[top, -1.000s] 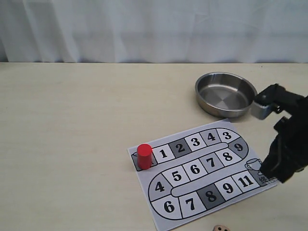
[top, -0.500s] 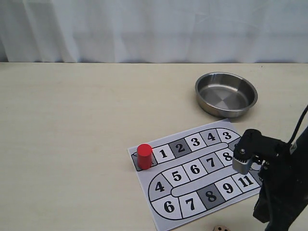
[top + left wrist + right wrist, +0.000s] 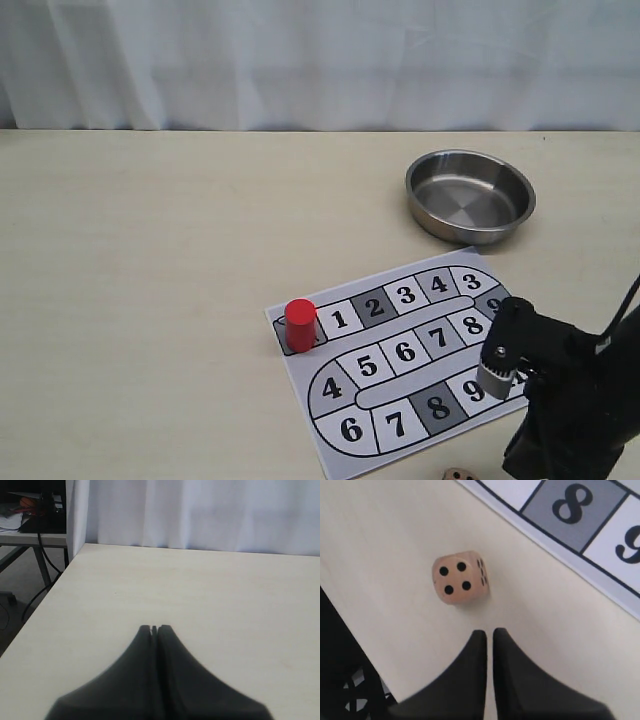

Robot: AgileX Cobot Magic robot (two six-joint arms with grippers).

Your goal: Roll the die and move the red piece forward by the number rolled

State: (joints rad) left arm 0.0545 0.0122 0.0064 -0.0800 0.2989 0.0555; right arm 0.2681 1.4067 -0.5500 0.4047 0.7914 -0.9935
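The red piece [image 3: 300,325] stands upright on the start square of the numbered board [image 3: 405,351], just left of square 1. The die [image 3: 455,474] lies on the table off the board's near edge, below square 8; in the right wrist view the die [image 3: 460,577] shows four pips on top. My right gripper [image 3: 490,632] hovers just short of it, fingers almost together with nothing between them. The right arm [image 3: 560,410] covers the board's right end. My left gripper [image 3: 154,628] is shut over bare table and is out of the exterior view.
A steel bowl [image 3: 469,195] sits behind the board at the right. In the left wrist view the table's edge [image 3: 50,587] drops off to a floor with a desk leg. A white curtain [image 3: 320,60] backs the table.
The right arm swung from beside the steel bowl toward the near edge and came down over the board's right end, close to the die. Red piece and die stayed put.
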